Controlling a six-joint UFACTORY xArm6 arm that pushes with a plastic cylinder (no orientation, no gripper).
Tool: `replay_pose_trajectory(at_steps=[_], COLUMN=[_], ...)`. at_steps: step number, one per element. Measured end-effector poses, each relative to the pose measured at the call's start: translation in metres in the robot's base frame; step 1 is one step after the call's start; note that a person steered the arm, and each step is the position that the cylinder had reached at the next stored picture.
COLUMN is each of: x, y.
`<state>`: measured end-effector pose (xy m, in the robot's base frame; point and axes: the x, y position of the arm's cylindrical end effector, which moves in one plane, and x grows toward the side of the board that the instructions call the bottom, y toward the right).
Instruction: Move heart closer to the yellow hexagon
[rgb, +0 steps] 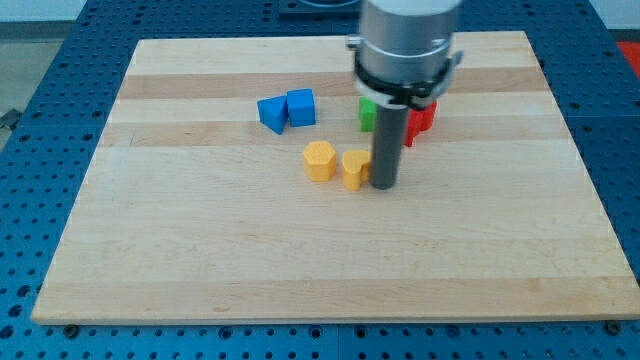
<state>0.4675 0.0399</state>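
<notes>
Tip (384, 186) touches yellow heart (354, 168) at view's right; no claw fitted. Push left, slow, toward yellow hexagon (319, 160); stop before contact.

Two blue blocks (286, 109), one green block (367, 114), two red blocks (421, 117). Yellow hexagon (319, 160) and yellow heart (354, 169), the heart touching my dark grey tip (384, 186). Board (300, 260): pale banded wood. Surrounding table (60, 100): blue, perforated.
</notes>
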Motion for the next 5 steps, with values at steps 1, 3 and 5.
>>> replay_pose_trajectory(at_steps=[1, 3, 5], x=[0.000, 0.004, -0.003], y=[-0.024, -0.030, 0.013])
